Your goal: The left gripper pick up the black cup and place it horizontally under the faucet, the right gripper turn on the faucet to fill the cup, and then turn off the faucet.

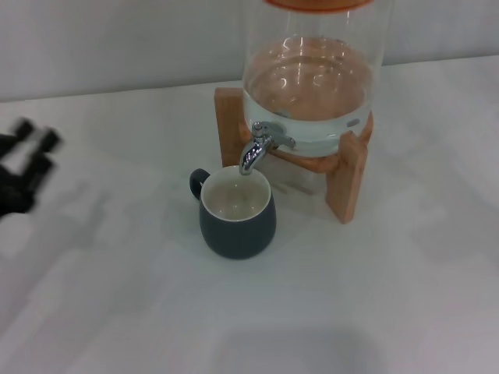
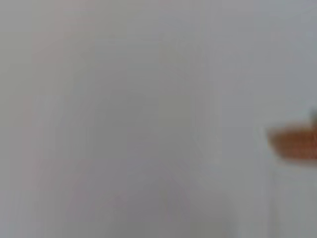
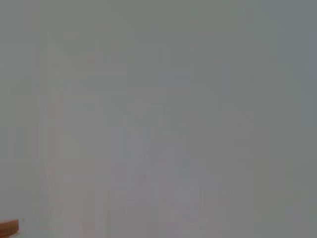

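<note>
The black cup is seen standing upright on the white counter, right under the spout of the faucet, with its little loop handle turned toward the robot's left and back. The cream inside can be looked into from above, but how much water is in there can't really be judged. The faucet is fixed to the front of a clear glass dispenser that's partly filled with water and carried on a wooden stand, just behind the cup and not touching it. The left gripper is caught at the far left edge of the head view, well apart from the cup, and it's pretty smeared; its jaws look partly open, with nothing held between them. The right gripper isn't shown anywhere, but its jaws are open. Nothing is parked between the cup and either side of the counter. From the left wrist view only pale wall and an orange-brown blur of the dispenser's lid is made out, and in the right wrist view just a sliver of the same lid is seen at a corner.
</note>
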Controlling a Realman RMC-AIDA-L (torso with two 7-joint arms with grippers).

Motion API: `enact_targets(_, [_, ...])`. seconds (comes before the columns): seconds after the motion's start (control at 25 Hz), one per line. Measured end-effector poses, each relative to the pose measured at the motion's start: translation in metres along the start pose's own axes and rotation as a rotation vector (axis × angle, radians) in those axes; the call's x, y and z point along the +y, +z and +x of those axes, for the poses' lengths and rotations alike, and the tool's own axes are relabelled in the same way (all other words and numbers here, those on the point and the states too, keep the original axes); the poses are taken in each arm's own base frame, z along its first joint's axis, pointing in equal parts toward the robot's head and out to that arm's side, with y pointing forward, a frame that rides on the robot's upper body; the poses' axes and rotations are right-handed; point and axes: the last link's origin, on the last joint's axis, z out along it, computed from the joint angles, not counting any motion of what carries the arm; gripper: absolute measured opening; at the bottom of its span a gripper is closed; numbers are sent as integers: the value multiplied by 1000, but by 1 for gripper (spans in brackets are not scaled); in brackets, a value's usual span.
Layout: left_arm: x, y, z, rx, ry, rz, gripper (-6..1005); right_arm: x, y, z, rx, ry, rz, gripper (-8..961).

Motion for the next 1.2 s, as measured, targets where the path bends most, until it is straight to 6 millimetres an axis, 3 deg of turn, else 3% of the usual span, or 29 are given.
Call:
enact_targets(0.16, [-9, -15, 8, 79, -58, 91, 419, 2, -1, 0, 3, 1, -14, 739])
enact_targets(0.36, [-13, -17, 11, 103, -108, 114, 427, 12, -14, -6, 9, 17, -91, 738])
enact_targets(0.56, [-17, -14, 14, 109, -132, 114, 655, 29, -37, -15, 12, 54, -213, 737])
enact_targets(0.68, [-21, -13, 20, 115, -138, 106, 880, 44, -46, -18, 47, 92, -312, 737])
enact_targets(0.72, [-22, -13, 22, 116, -142, 103, 881, 51, -46, -17, 73, 101, -349, 737])
enact_targets(1.04, [-27, -10, 29, 125, -176, 90, 885, 127, -4, 8, 272, 121, -713, 735])
enact_targets(1.2, [-27, -12, 29, 127, -178, 98, 883, 156, 17, 16, 330, 86, -782, 734])
